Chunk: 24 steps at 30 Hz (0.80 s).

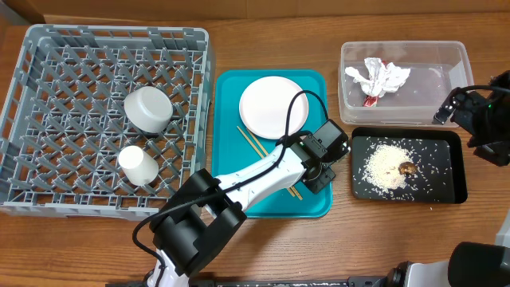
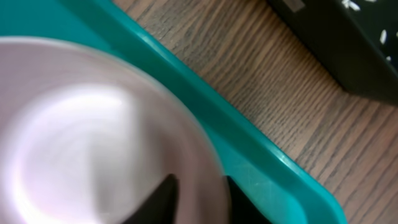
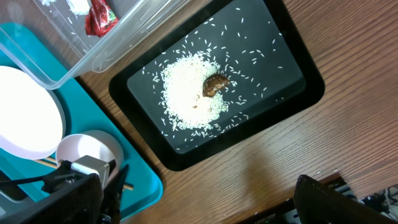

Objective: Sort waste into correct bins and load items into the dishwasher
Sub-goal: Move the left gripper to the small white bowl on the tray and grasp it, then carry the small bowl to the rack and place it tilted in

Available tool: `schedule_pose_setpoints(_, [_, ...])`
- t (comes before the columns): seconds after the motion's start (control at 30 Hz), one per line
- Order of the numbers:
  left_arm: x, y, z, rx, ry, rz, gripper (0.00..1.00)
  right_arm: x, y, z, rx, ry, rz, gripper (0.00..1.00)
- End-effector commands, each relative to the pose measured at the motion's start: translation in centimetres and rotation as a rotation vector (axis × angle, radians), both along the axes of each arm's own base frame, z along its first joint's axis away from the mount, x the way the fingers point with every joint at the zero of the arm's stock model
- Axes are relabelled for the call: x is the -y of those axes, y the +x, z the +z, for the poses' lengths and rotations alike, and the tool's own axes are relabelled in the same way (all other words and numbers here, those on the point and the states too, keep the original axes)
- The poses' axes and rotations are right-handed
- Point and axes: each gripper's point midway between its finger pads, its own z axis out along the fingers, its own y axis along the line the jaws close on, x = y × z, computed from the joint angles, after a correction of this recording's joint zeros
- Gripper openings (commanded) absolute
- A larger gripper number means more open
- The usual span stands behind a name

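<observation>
My left gripper [image 1: 322,165] is over the teal tray's right front corner. In the left wrist view the gripper [image 2: 199,190] has one finger inside and one outside the rim of a pinkish bowl [image 2: 93,137], closing on that rim. The bowl [image 3: 90,152] also shows in the right wrist view, on the tray. The white plate [image 1: 273,106] and chopsticks [image 1: 255,143] lie on the tray. The napkin [image 1: 378,77] and red packet [image 1: 371,100] are in the clear tub [image 1: 446,56]. Rice [image 1: 386,163] and a brown scrap [image 1: 407,169] are in the black tray [image 1: 450,187]. My right gripper [image 1: 456,106] hovers open and empty by the tub.
The grey rack [image 1: 48,48] at the left holds a white bowl [image 1: 147,109] and a white cup [image 1: 137,165]. The teal tray [image 1: 227,96] sits between the rack and the bins. The left arm's cable loops over the plate.
</observation>
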Motion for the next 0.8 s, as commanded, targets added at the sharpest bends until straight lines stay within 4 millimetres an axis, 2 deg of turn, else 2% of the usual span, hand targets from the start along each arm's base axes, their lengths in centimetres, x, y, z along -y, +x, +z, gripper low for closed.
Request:
schedule_pose_setpoints(0.0, [0.4, 0.9, 0.7, 0.035, -0.001, 0.003, 0.04, 0.1, 0.1, 1.0, 0.038, -0.021, -0.004, 1.0])
schedule_pose_setpoints(0.1, [0.3, 1.9, 2.1, 0.081, 0.011, 0.019, 0.04, 0.1, 0.1, 1.0, 0.038, -0.021, -0.004, 1.0])
schedule_pose_setpoints(0.17, [0.5, 2.5, 3.9, 0.113, 0.0, 0.027, 0.04, 0.1, 0.1, 1.0, 0.038, -0.021, -0.004, 1.0])
schedule_pose_setpoints(0.27, [0.7, 3.9, 7.7, 0.158, -0.036, 0.051, 0.04, 0.2, 0.1, 1.0, 0.037, -0.021, -0.004, 1.0])
schedule_pose_setpoints(0.37, [0.0, 5.8, 11.6, 0.196, -0.074, 0.093, 0.04, 0.2, 0.1, 1.0, 0.037, -0.021, -0.004, 1.0])
schedule_pose_setpoints(0.4, [-0.8, 6.9, 13.3, 0.213, -0.089, 0.122, 0.04, 0.2, 0.1, 1.0, 0.037, -0.021, -0.004, 1.0])
schedule_pose_setpoints(0.43, [-1.4, 7.5, 14.2, 0.221, -0.096, 0.139, 0.04, 0.2, 0.1, 1.0, 0.037, -0.021, -0.004, 1.0])
schedule_pose_setpoints(0.57, [-5.9, 11.3, 18.6, 0.268, -0.134, 0.264, 0.04, 0.2, 0.1, 1.0, 0.038, -0.021, -0.004, 1.0])
schedule_pose_setpoints(0.63, [-8.4, 13.1, 19.9, 0.277, -0.158, 0.323, 0.04, 0.2, 0.1, 1.0, 0.037, -0.021, -0.004, 1.0])
schedule_pose_setpoints(0.67, [-10.5, 14.2, 20.5, 0.267, -0.188, 0.367, 0.04, 0.2, 0.1, 1.0, 0.037, -0.021, -0.004, 1.0])
schedule_pose_setpoints(0.77, [-13.7, 15.7, 20.9, 0.203, -0.277, 0.421, 0.04, 0.2, 0.1, 1.0, 0.038, -0.021, -0.004, 1.0])
